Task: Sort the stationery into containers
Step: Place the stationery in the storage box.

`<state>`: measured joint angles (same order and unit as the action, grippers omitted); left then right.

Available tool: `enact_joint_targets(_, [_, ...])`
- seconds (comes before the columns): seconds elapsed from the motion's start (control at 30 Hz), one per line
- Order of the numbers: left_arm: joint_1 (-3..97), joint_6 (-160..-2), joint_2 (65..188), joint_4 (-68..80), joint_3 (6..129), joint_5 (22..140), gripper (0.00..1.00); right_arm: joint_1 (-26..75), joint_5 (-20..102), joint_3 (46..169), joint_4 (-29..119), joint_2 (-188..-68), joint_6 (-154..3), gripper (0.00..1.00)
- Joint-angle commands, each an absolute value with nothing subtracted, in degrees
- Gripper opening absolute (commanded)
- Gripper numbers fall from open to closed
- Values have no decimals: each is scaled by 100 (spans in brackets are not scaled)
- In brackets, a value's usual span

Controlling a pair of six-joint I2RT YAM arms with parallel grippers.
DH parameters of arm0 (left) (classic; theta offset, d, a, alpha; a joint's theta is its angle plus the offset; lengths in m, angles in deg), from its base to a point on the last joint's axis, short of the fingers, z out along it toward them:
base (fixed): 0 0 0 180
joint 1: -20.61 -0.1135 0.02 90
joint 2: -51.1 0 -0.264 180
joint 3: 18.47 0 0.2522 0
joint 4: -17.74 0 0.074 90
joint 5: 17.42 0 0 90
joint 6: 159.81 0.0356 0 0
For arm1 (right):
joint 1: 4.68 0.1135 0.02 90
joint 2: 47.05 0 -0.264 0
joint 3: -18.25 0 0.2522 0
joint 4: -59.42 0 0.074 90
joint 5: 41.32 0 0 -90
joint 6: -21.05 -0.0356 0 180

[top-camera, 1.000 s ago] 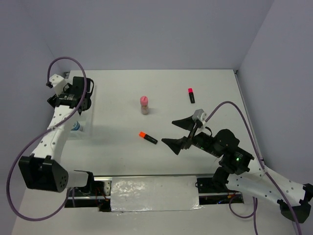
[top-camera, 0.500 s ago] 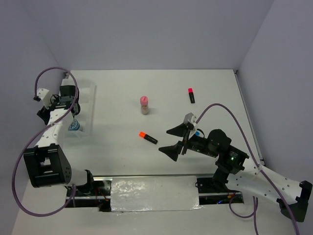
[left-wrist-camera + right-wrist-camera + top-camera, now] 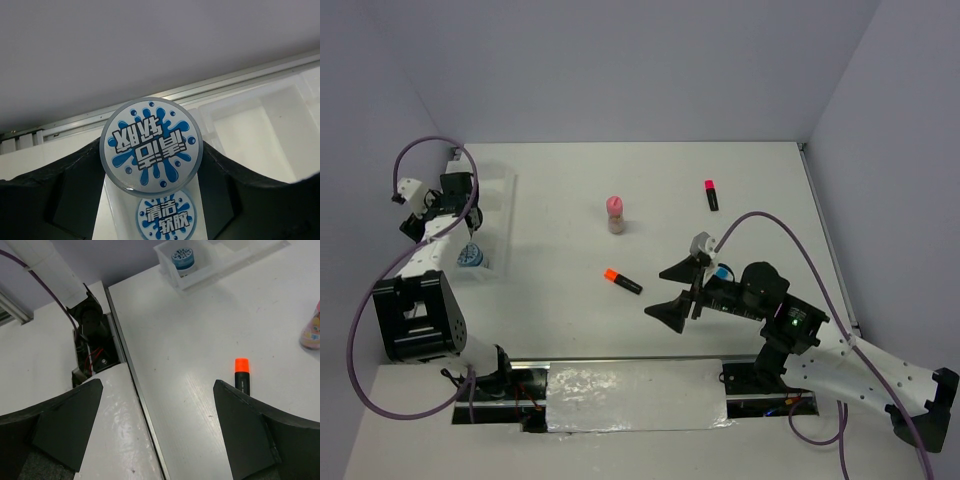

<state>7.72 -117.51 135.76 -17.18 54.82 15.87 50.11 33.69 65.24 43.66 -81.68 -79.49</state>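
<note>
In the top view, the left gripper (image 3: 450, 193) is hanging at the near end of the white translucent three-compartment plastic tray (image 3: 503, 215). The right gripper (image 3: 657, 292) is gaping wide and empty near the short black orange-capped marker (image 3: 623, 282).

In the left wrist view, the claw is pinching a small round blue-splashed roll (image 3: 151, 145). Placing looks to be the step in hand, so it probably needs lowering into a compartment and releasing.

In the right wrist view, the marker (image 3: 242, 375) is lying ahead of the spread fingers, calling for a reach, descent and closing.

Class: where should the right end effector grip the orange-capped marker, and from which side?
Take the orange-capped marker on its black barrel at mid-length, from above, with the right end effector closing across its narrow width. It lies flat on the table, both long sides free.
</note>
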Motion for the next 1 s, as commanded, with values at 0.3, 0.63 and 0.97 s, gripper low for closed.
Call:
enact_joint_targets(0.3, [804,-10426,13442,328,5058,1449,0,5043,3031,6646,4487,-8353,-7888,100])
enact_joint_targets(0.63, [1024,-9759,13407,1346,4531,886,0,5043,2864,6655,4233,-8010,-7748,100])
enact_joint_targets(0.97, [980,-9152,13521,2129,4346,982,0,5043,2627,6611,4180,-7887,-7730,100])
